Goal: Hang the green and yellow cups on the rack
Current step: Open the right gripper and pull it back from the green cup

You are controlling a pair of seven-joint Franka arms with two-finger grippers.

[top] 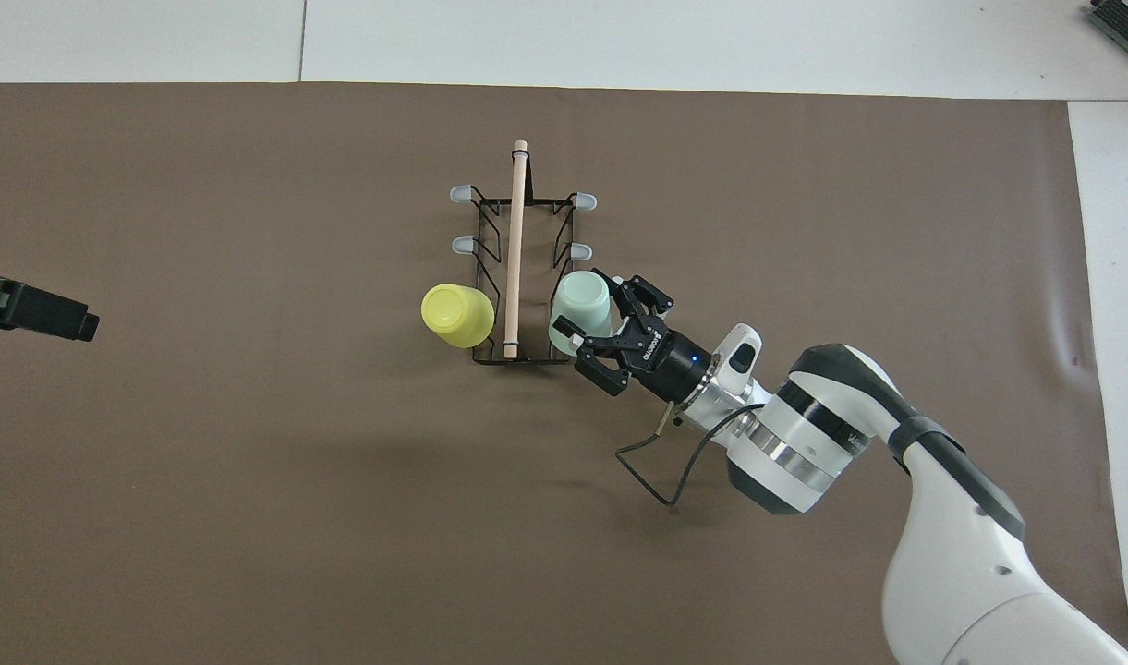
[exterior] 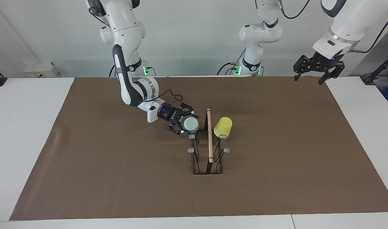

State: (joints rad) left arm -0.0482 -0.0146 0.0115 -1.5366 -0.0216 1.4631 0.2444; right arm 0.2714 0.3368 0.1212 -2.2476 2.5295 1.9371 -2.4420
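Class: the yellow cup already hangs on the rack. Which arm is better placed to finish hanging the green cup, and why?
The right. Its pincer is at the green cup, beside the rack. The left pincer waits over the table's edge, away from both.

The rack [exterior: 208,143] stands on the mat [exterior: 85,159] about mid-table, its rod [exterior: 209,135] running away from the robots. One cup [exterior: 223,127] hangs upside down on the prong nearest the robots on the side toward the left arm's end. The other cup [exterior: 190,125] sits against the matching prong on the right arm's side, seemingly already on it, with the right gripper [exterior: 182,122] beside it. The left gripper [exterior: 317,68] hangs over the table's edge, well apart from the rack.
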